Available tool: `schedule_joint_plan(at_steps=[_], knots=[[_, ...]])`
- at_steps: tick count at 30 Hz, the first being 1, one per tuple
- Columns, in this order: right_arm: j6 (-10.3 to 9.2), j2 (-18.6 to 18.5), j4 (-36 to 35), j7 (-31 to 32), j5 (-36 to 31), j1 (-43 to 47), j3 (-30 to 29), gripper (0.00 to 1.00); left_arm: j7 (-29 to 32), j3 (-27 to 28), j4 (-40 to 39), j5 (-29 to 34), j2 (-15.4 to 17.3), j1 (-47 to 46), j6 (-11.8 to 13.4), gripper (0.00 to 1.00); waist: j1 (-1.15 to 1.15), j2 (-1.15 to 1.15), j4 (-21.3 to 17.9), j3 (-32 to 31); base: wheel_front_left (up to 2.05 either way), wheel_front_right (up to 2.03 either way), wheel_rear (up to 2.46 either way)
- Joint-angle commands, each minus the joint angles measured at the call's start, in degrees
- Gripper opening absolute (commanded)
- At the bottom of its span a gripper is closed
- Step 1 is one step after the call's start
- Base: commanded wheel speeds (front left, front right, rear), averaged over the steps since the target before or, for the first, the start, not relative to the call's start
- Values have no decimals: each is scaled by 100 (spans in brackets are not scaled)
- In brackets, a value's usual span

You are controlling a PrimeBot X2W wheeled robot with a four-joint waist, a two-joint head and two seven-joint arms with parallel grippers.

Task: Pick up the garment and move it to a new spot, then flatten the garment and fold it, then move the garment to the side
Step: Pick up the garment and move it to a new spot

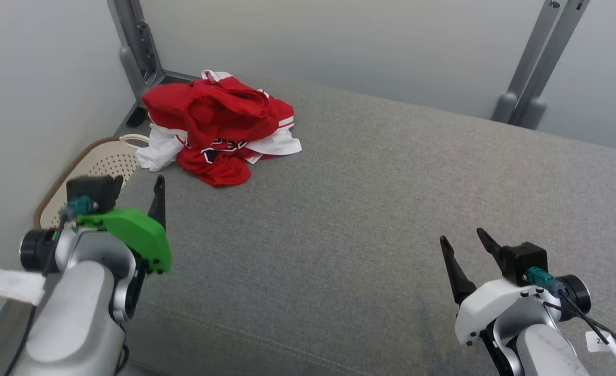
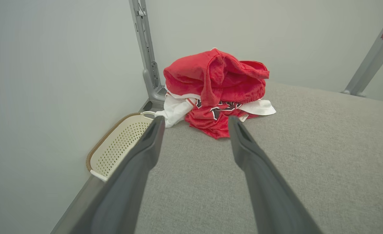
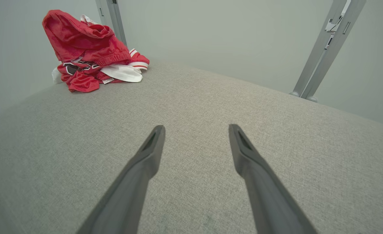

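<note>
1. The left jaws stand wide apart with nothing between them. Their two long dark fingers (image 2: pixel 146 152) are smooth, tapered and hollowed on the inner face. In the head view one finger (image 1: pixel 157 201) rises past a green plastic wrist cover (image 1: pixel 135 235).
2. The right jaws are likewise spread and empty. Their two fingers (image 3: pixel 146 159) hover over bare fabric, and in the head view they (image 1: pixel 454 271) rise from a white wrist shell (image 1: pixel 488 308).
3. There is one garment (image 1: pixel 219 125), a crumpled heap of red mesh cloth with white panels, striped trim and dark lettering. It lies ahead of the left jaws, well past their fingertips and not touching them (image 2: pixel 215 87). From the right jaws it sits well ahead and far off to the left (image 3: pixel 90 52).
4. There is one worktop (image 1: pixel 370 209), padded and covered in coarse grey woven fabric, with a stitched seam near its front edge. Both pairs of jaws are over it, and the garment rests near its far left corner.
5. There is one basket (image 2: pixel 120 146) of cream perforated plastic, rounded, with a brown rim. It sits to the left of the left jaws, below the worktop's edge and against the pale wall. A white fold of the garment hangs just beside its handle.
6. There are two grey metal uprights. One (image 1: pixel 138 47) stands behind the garment, beyond the left jaws, and one (image 1: pixel 540 62) stands far ahead of the right jaws.
</note>
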Motion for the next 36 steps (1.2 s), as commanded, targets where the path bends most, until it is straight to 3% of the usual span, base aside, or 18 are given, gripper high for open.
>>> schedule_joint_plan(at_steps=[1,12,15,25,35,36], knots=[[-2,-28,-173,103,-121,-117,-20,100,149,-14,163,-5,31,-423,-94,100,0,0,-233,442,0,0,0],[-2,-29,-1437,762,-714,-348,123,100,1542,130,1236,-310,-41,-2470,-96,100,0,0,-595,1680,0,0,0],[-2,-26,-1783,958,-868,-366,277,100,1977,239,1368,-408,136,-3139,-95,100,0,0,-715,2029,0,0,0],[-2,-25,-2211,1157,-1024,-390,484,100,2816,300,1572,-464,497,-3930,5,100,0,0,-968,2661,0,0,0],[-2,-24,-2348,1133,-1079,-394,496,100,3030,233,1755,-343,650,-3862,295,100,0,0,-1108,2948,0,0,0],[-2,-24,-2346,1126,-1069,-400,496,100,2980,208,1761,-297,651,-3856,349,89,0,0,-1106,2953,0,0,0]])
